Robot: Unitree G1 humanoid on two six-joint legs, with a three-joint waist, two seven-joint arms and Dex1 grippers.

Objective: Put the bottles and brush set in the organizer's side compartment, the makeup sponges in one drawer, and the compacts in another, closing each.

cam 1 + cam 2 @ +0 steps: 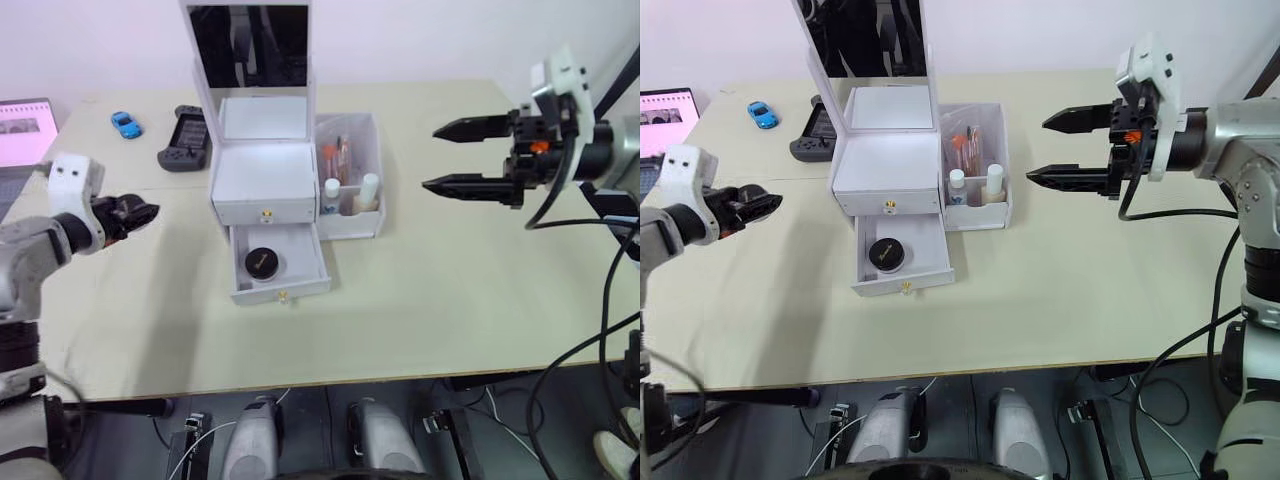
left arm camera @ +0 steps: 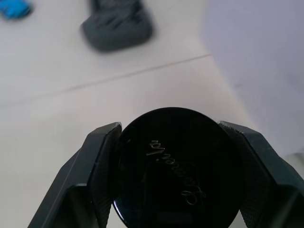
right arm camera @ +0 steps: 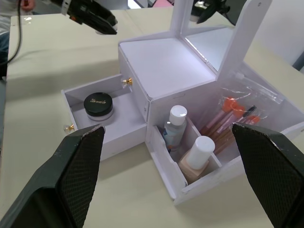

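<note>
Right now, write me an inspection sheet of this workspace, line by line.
Surface: pale beige tabletop, bare in front of the organizer.
Job's things: white plastic organizer with upright mirror lid; upper drawer shut, lower drawer pulled open with one round black compact inside. Two white-capped bottles and the clear packet of pink-handled brushes stand in the side compartment. Makeup sponges: nothing seen.
Clutter: small blue toy car, dark handheld game controller, a lit screen at the table's left edge.
Hands: left hand shut on a second black compact; right hand open, hanging right of the organizer.
Cables: black cables by the right arm.
Surroundings: white wall behind.
</note>
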